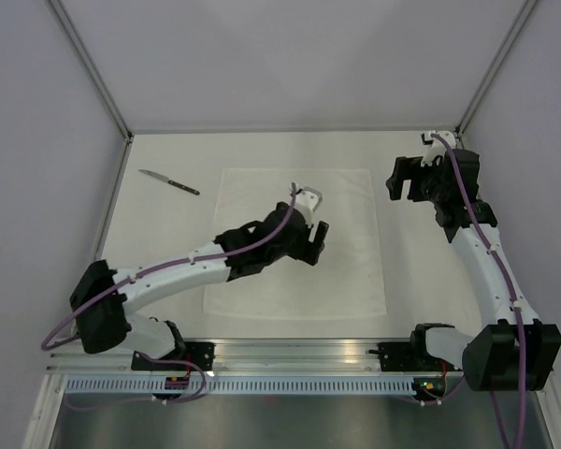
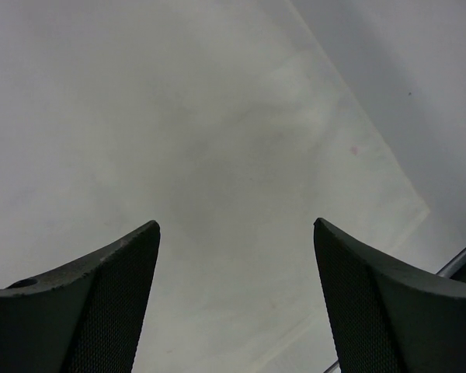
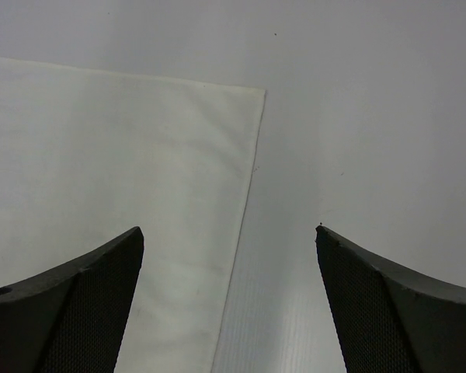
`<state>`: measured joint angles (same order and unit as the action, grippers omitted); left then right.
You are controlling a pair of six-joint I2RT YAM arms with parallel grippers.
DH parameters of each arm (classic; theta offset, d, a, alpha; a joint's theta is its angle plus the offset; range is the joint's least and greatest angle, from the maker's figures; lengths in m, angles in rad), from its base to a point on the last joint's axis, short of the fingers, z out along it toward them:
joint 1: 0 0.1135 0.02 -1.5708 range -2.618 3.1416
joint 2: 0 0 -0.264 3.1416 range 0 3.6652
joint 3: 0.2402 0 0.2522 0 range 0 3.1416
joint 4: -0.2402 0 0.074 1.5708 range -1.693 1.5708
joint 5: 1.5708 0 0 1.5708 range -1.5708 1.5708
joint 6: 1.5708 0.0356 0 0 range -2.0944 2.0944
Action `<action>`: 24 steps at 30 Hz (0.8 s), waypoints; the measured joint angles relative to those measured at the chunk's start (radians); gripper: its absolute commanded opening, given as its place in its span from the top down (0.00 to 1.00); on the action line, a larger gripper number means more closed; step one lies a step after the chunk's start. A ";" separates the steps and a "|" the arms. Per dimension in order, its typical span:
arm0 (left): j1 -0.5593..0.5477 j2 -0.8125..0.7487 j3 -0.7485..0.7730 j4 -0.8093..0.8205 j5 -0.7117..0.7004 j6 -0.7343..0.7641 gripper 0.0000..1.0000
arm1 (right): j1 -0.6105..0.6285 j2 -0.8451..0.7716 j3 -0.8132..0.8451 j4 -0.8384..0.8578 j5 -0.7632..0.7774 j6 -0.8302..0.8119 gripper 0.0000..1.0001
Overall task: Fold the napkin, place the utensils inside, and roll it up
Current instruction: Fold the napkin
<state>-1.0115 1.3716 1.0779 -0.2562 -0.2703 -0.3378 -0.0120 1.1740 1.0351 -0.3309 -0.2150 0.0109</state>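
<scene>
The napkin [image 1: 294, 281] lies flat and unfolded in the middle of the table. One utensil, a knife [image 1: 168, 182] with a dark handle, lies on the table left of the napkin's far left corner, apart from it. My left gripper [image 1: 315, 245] hangs over the middle of the napkin, open and empty; the left wrist view shows white cloth [image 2: 217, 155] between its spread fingers [image 2: 237, 224]. My right gripper [image 1: 402, 183] is open and empty just right of the napkin's far right corner. In the right wrist view the napkin [image 3: 116, 155] shows, its edge running between the fingers [image 3: 229, 233].
Grey walls enclose the table at the back and both sides. A metal rail [image 1: 290, 351] with the arm bases runs along the near edge. Bare tabletop [image 1: 168, 234] lies left of the napkin and a narrower strip [image 1: 421, 271] lies to its right.
</scene>
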 measured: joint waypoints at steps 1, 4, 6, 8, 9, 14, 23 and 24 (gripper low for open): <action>-0.032 0.053 0.005 0.009 -0.013 -0.006 0.18 | 0.000 0.003 0.000 0.000 0.004 0.000 0.05; -0.123 0.209 0.056 0.031 -0.036 -0.014 0.23 | 0.000 0.018 0.000 0.000 0.015 0.000 0.07; -0.187 0.314 0.116 0.047 -0.045 -0.017 0.25 | 0.000 0.027 0.001 -0.001 0.022 -0.001 0.07; -0.249 0.404 0.172 0.060 -0.044 -0.018 0.28 | 0.000 0.034 0.002 -0.001 0.031 -0.001 0.08; -0.276 0.438 0.193 0.068 -0.043 -0.022 0.29 | 0.000 0.036 0.002 -0.001 0.034 -0.001 0.08; -0.364 0.556 0.263 0.100 -0.030 -0.033 0.33 | 0.000 0.044 0.002 -0.002 0.042 -0.001 0.11; -0.394 0.671 0.342 0.164 -0.008 -0.032 0.37 | 0.000 0.071 0.003 -0.003 0.060 -0.004 0.17; -0.395 0.681 0.351 0.167 -0.006 -0.032 0.37 | 0.000 0.072 0.003 -0.003 0.060 -0.004 0.17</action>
<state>-1.4067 2.0521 1.4292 -0.0891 -0.2768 -0.3698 -0.0120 1.2461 1.0386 -0.3344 -0.1547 0.0071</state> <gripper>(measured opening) 0.634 0.836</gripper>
